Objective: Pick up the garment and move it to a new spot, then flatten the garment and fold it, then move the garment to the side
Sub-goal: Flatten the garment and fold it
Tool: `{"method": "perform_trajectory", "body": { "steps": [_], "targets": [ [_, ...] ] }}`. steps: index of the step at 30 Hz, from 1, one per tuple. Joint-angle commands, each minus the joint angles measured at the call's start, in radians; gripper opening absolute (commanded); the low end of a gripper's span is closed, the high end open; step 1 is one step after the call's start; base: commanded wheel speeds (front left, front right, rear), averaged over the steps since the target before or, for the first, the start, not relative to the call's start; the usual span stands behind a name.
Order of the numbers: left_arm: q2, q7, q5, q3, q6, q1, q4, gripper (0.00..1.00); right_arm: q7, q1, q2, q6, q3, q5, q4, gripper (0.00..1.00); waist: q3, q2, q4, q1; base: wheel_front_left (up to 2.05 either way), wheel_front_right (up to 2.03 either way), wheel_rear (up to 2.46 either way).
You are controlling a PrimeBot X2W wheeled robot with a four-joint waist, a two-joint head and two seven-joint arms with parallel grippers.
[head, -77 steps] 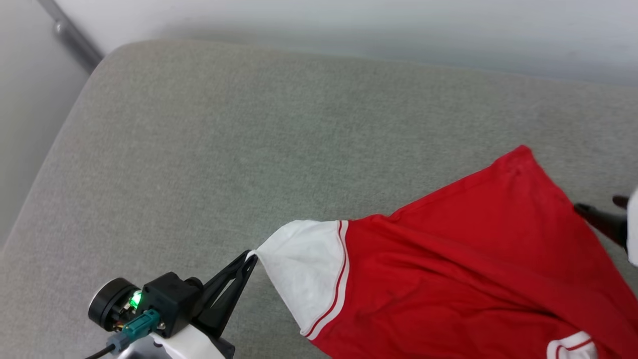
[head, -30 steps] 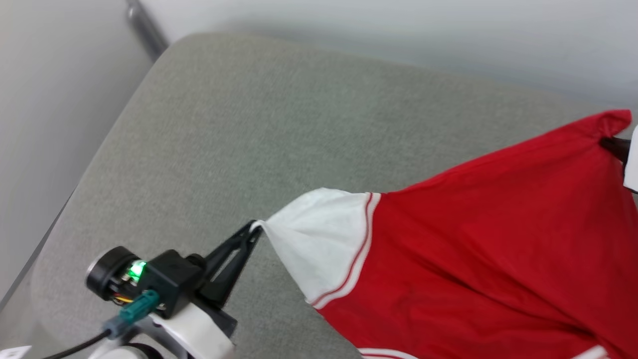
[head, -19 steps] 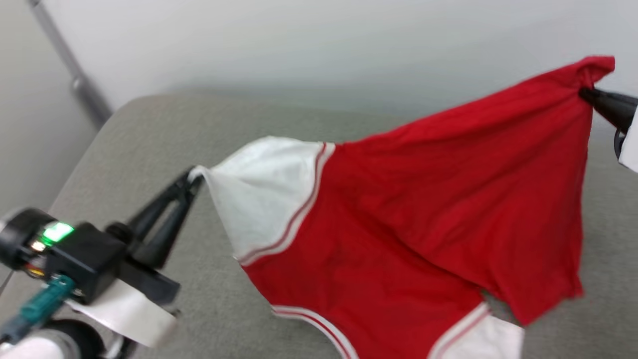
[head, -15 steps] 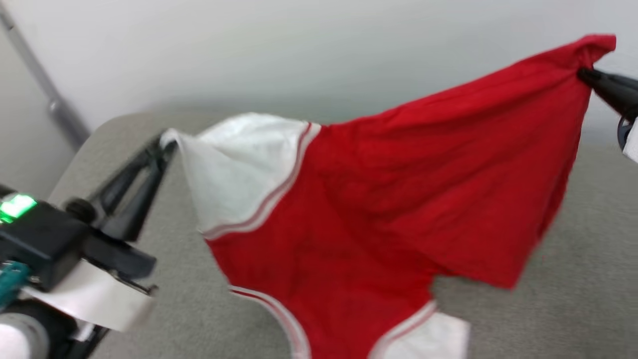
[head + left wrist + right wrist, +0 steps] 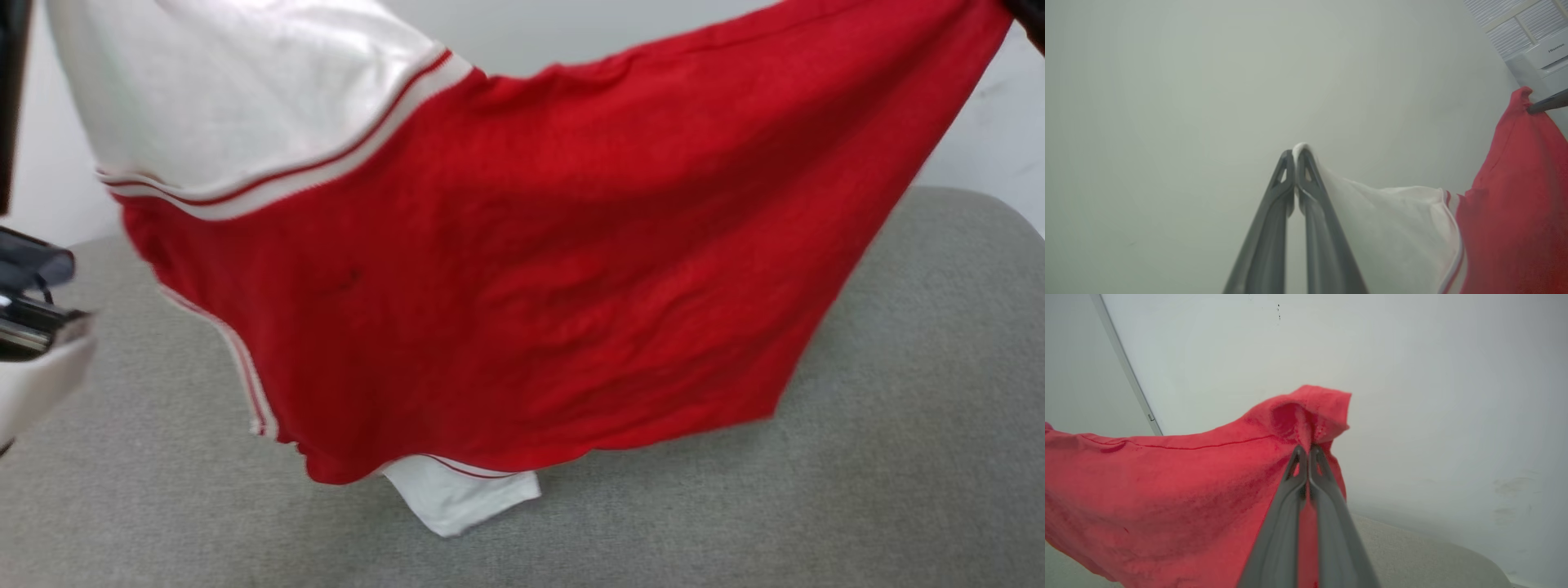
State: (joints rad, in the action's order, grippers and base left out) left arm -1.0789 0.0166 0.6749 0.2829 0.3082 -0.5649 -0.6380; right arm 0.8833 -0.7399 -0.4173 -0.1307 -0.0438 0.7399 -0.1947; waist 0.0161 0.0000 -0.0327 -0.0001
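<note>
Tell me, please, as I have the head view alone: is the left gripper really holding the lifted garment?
Observer: Yes. The left gripper has its jaws shut on the very tip of a white sleeve of the garment.
Operator: Thank you. What is the right gripper pinching, please?
Observer: The right gripper has its jaws shut on a bunched red corner of the cloth, beside a stitched edge.
</note>
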Motion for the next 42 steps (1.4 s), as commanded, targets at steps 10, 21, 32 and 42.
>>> {"method": "perform_trajectory", "body": {
  "steps": [10,21,32,42],
  "targets": [
    [-0.007,-0.042,0.019,-0.091,-0.003,-0.114,0.022,0.0,-0.015,-0.034,0.015,0.0,-0.055,-0.029,-0.074,0.0,0.095,0.0,-0.069,0.0001,0.0,0.0,0.0],
    [-0.006,-0.051,0.021,-0.089,-0.13,-0.408,0.14,0.0,-0.14,-0.205,-0.013,0.0,-0.028,-0.116,-0.034,0.0,0.329,0.0,-0.084,0.0001,0.0,0.0,0.0],
    [0.201,-0.086,-0.112,0.093,-0.33,-0.969,0.576,0.0,-0.287,-0.531,0.042,0.0,0.014,-0.201,0.269,0.0,0.539,0.0,-0.057,0.0001,0.0,0.0,0.0],
    [0.356,-0.185,-0.186,0.162,-0.389,-1.264,0.916,0.0,-0.5,-0.756,0.027,0.0,0.062,-0.3,0.511,0.0,0.654,0.0,-0.011,0.0001,0.0,0.0,0.0]
  ]
}}
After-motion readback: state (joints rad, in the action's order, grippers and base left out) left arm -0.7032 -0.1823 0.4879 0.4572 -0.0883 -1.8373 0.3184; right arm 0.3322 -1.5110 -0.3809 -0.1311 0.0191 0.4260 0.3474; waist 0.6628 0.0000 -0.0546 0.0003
